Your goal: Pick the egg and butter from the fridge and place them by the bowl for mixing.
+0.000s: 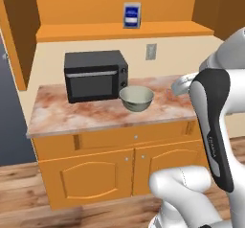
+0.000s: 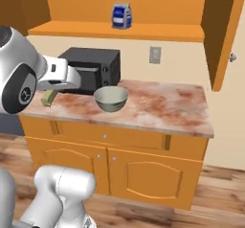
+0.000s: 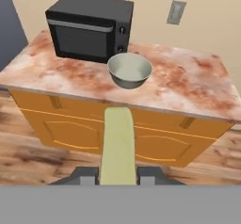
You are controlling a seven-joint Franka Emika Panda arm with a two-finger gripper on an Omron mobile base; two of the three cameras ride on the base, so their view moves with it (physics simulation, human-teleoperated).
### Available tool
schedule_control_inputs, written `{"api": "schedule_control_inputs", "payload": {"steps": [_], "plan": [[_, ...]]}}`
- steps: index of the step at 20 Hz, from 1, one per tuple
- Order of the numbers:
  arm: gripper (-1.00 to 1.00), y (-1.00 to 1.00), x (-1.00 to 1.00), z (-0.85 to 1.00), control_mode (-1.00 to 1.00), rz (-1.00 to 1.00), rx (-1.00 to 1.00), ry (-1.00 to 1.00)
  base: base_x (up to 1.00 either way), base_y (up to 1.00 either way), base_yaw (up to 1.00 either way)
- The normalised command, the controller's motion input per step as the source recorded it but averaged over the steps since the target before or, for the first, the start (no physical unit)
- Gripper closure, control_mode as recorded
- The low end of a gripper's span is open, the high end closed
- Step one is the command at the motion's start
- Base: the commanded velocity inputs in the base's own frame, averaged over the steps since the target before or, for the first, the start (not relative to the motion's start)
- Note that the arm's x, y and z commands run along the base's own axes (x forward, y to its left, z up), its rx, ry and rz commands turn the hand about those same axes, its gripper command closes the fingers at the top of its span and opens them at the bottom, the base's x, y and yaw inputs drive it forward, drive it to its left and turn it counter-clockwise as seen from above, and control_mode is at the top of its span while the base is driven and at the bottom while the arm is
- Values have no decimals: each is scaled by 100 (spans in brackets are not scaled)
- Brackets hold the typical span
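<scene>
Your gripper [image 3: 117, 180] is closed on the butter [image 3: 117, 145], a dull olive-yellow block clamped between the 2 dark fingertips [image 3: 86, 178] and jutting forward from them in the hand view. From the right base camera you see the same block [image 2: 49, 97] poking out below the white hand at the left end of the counter. The arm is folded high: in the left base view its dark-jointed link stands upright at the right side, with the white wrist bent toward the counter's right end. The hand looks forward and down at the counter from in front of the cabinets, well above the worktop, and it touches nothing on the counter.

Ahead of you the bowl [image 1: 136, 98] sits upright on the mottled reddish stone counter [image 1: 86, 114], near its front edge, just beside the lower right corner of the black microwave [image 1: 94, 75]. The bowl's inside looks plain from the hand camera. Orange cabinet doors [image 1: 91, 176] run under the counter, a wall outlet [image 1: 151, 51] sits above the bowl, and a blue-and-white packet [image 1: 131, 15] stands on the orange shelf [image 1: 124, 30] above.
</scene>
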Motion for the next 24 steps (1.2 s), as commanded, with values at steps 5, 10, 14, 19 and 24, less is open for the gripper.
{"api": "schedule_control_inputs", "payload": {"steps": [5, 10, 14, 19, 24], "plan": [[100, 0, 0, 0, 100, 0, 0, 0, 46, -96, -1], [100, 0, 0, 0, 100, 0, 0, 0, 1, -18, -5], [100, 0, 0, 0, 100, 0, 0, 0, 42, 4, -22], [100, 0, 0, 0, 100, 0, 0, 0, 76, 2, -18], [100, 0, 0, 0, 100, 0, 0, 0, 89, 43, -2]]}}
